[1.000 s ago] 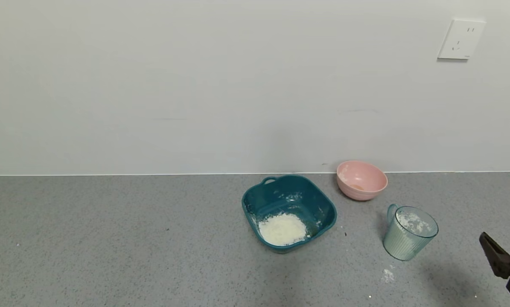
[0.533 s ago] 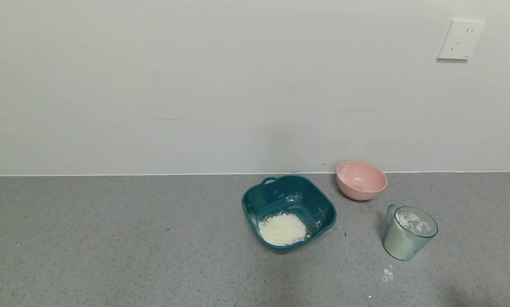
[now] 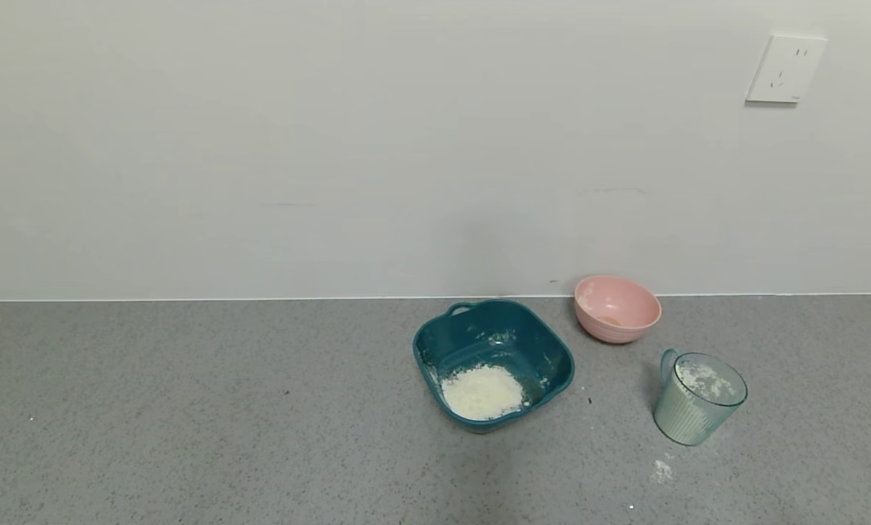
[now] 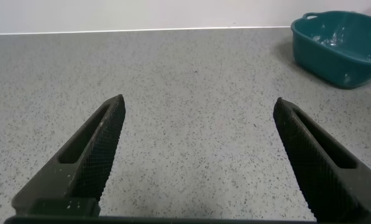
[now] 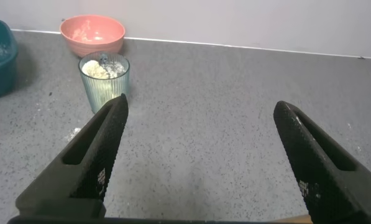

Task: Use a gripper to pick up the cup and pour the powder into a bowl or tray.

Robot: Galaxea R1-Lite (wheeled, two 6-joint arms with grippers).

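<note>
The pale green ribbed cup (image 3: 698, 398) stands upright on the grey counter at the right, with white powder residue inside; it also shows in the right wrist view (image 5: 104, 81). The dark teal basin (image 3: 493, 362) sits in the middle with a heap of white powder (image 3: 482, 391) in its near part. Neither gripper shows in the head view. My right gripper (image 5: 201, 109) is open and empty over bare counter, short of the cup. My left gripper (image 4: 199, 106) is open and empty, far from the basin (image 4: 340, 46).
A small pink bowl (image 3: 616, 307) stands by the wall behind the cup, also in the right wrist view (image 5: 92, 34). Spilt powder specks (image 3: 661, 471) lie in front of the cup. A wall socket (image 3: 786, 67) is at the upper right.
My right gripper, seen at the lower right edge of the head view a second ago, has drawn back out of that view. The cup, basin and bowl have not moved.
</note>
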